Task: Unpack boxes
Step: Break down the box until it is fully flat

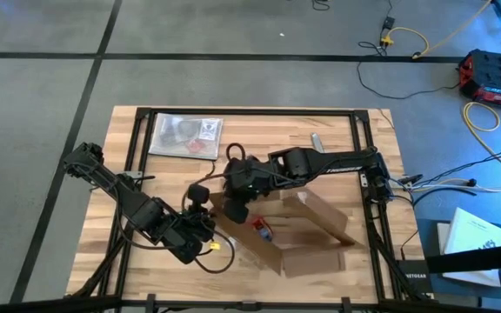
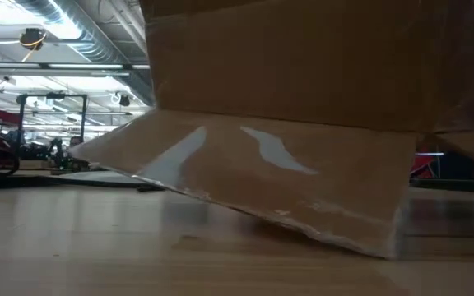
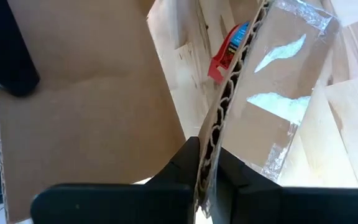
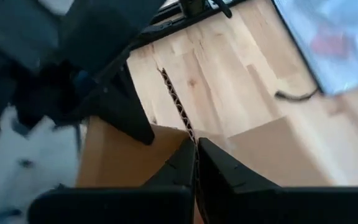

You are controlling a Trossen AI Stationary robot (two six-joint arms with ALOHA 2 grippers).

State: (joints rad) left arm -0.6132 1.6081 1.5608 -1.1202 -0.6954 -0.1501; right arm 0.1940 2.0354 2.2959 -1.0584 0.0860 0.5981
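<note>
Cardboard fills the low view: the box [image 2: 278,173] sits lower centre of the table [image 1: 129,252], tilted. Left gripper [image 3: 208,163] and right gripper [image 4: 196,152] each clench a flap edge; uneven pulling could tear it or spill the red-and-blue object [image 1: 262,231].

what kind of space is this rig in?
Likely a large workshop or lab hall: exposed ceiling ductwork, grey floor marked with dark lines, loose yellow cables and a wooden table on a metal frame.
</note>
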